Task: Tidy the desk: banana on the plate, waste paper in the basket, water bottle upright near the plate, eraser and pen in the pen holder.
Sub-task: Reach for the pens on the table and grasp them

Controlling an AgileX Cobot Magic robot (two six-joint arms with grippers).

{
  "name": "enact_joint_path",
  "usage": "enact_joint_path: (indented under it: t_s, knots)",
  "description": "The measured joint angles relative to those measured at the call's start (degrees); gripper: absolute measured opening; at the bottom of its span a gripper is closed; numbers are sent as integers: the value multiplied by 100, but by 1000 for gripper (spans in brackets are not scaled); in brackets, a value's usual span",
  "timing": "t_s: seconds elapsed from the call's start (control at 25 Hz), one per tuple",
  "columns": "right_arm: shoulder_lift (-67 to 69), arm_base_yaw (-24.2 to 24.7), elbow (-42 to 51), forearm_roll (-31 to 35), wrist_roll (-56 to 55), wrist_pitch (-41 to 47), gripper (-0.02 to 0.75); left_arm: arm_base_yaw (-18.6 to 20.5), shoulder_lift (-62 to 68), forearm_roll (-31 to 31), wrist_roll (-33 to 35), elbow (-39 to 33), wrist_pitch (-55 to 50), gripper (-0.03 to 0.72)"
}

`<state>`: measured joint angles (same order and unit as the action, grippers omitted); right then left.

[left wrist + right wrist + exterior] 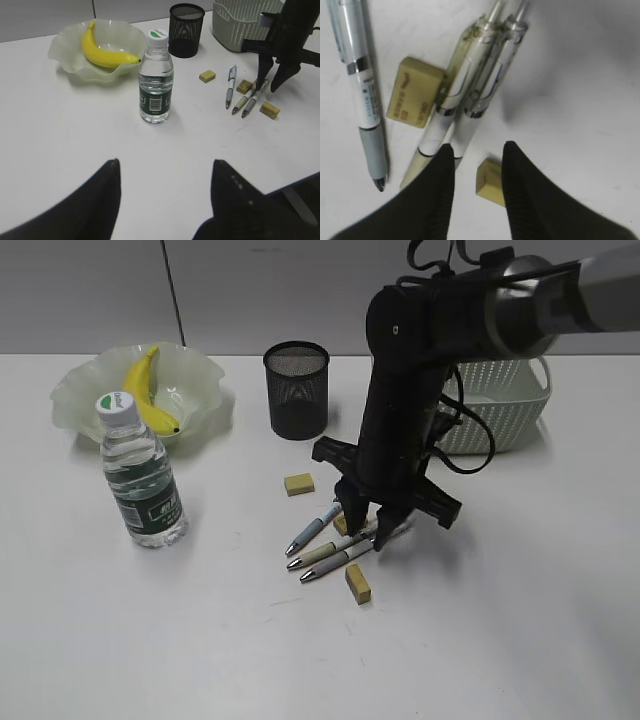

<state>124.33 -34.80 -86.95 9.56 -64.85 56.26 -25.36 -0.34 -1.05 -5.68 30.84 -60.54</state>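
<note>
my right tool hangs low over the cluster of pens in the middle of the white surface, its fingers apart and gripping nothing; in the right wrist view two pens lie side by side touching, running in toward the gap, with one eraser against their left side, another eraser between the fingertips, and a third pen further left. my left tool sits apart too, at the near edge, empty. the banana lies in the plate at far left, the water bottle upright just near of it. the pen holder stands far centre, the basket far right. a further eraser lies near of the holder.
</note>
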Motion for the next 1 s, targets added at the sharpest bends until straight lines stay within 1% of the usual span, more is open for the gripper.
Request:
enact_joint_path:
  t_s: [0.28, 0.6, 1.0]
  knots:
    - [31, 0, 0, -94, 0, -7, 268, 0, 0, 0, 0, 0, 0, 430]
    - [262, 0, 0, -11, -11, -115, 268, 0, 0, 0, 0, 0, 0, 430]
    - [322, 0, 0, 9, -17, -460, 268, 0, 0, 0, 0, 0, 0, 430]
